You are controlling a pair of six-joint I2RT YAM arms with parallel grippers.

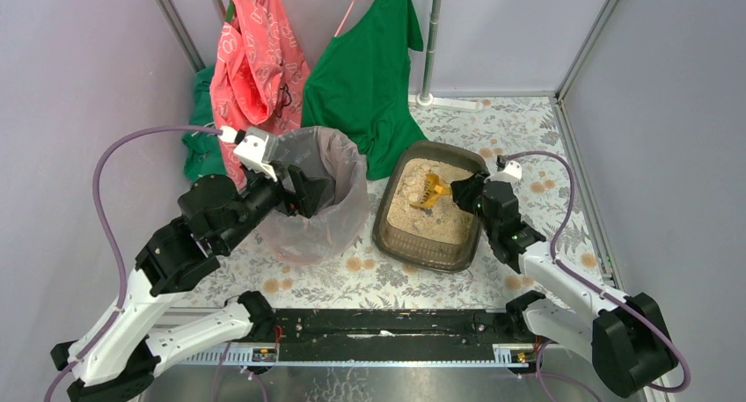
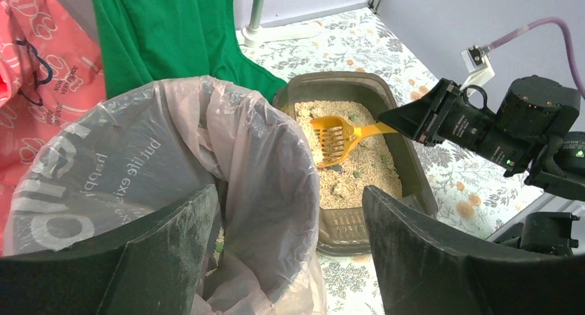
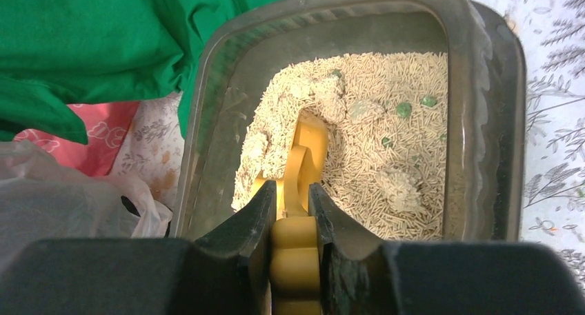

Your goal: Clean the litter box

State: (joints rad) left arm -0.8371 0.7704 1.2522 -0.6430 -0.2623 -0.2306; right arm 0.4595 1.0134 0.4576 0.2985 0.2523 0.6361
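— On the flowered counter, where is the litter box sitting?

— It is lying right of the middle, just beside a round bin with a clear bag liner, which is standing to its left. Beige litter is filling the tray, with pale clumps and a few small green bits showing on top.

— What are the right jaws doing?

— They are coming in over the box's right rim and pinching narrow on the handle of a yellow slotted scoop, one finger pressing on each side of it. The scoop's head is lying in the far half of the tray, its tip dipping into the litter among the clumps.

— And the left jaws?

— They are hanging at the bin's left rim, standing wide apart and holding nothing. On the left wrist camera, one finger is showing over the bin's mouth and the other outside the liner. Whether either is touching the bag, I cannot tell.

— Anything behind?

— A green shirt and a pink garment are hanging at the back. The shirt's hem is drooping just beside the box's far left corner.
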